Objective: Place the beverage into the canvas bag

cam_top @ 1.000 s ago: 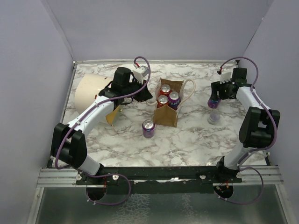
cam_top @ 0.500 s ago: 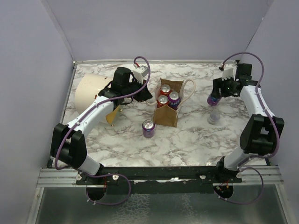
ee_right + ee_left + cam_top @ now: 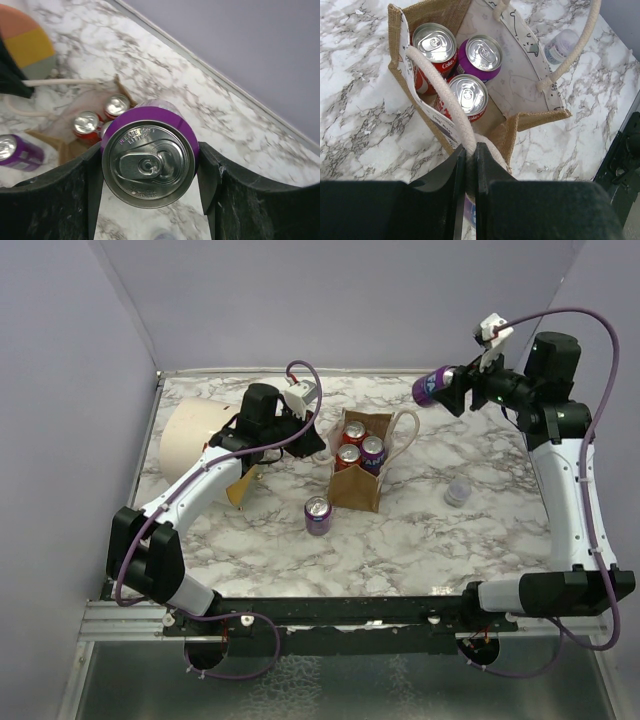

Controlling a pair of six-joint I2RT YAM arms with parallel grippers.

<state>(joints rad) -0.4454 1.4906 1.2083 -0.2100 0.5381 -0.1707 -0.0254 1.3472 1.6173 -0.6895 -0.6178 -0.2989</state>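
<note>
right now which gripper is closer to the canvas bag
Left. The left gripper is at the canvas bag itself, shut on one cream handle. The right gripper is apart from it, high off to its right, holding a purple can.

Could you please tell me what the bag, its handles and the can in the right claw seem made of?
Bag: coarse tan weave, likely jute or canvas, pale printed lining. Handles: twisted cream rope, probably cotton. Can: shiny silver lid with pull tab, likely aluminium; glossy purple body.
</note>
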